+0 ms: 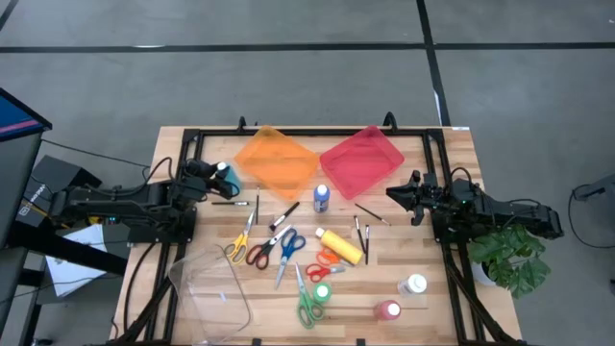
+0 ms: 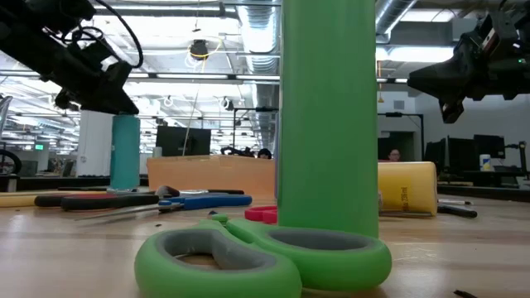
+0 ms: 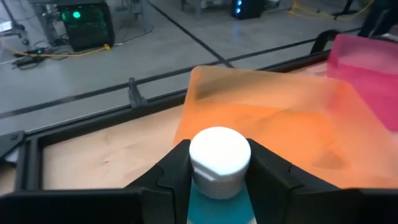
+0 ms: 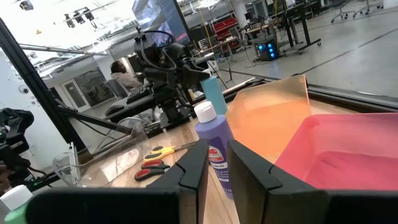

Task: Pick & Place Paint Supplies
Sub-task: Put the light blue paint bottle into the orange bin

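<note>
Grasp step: the left gripper (image 3: 219, 177) clamps a teal paint bottle (image 3: 219, 163) at the table's far left, just beside the orange tray (image 1: 277, 158). Next, probably lift and carry it over that tray. The right gripper (image 1: 399, 194), nearly closed and empty, waits at right.

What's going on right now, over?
Left gripper shut on teal bottle, beside orange tray. Right gripper idle, shut, near red tray. Nothing in the way.

table (image 1: 423, 245): matt wood planks | orange tray (image 1: 276, 159): translucent plastic | teal bottle (image 3: 219, 186): smooth plastic
</note>
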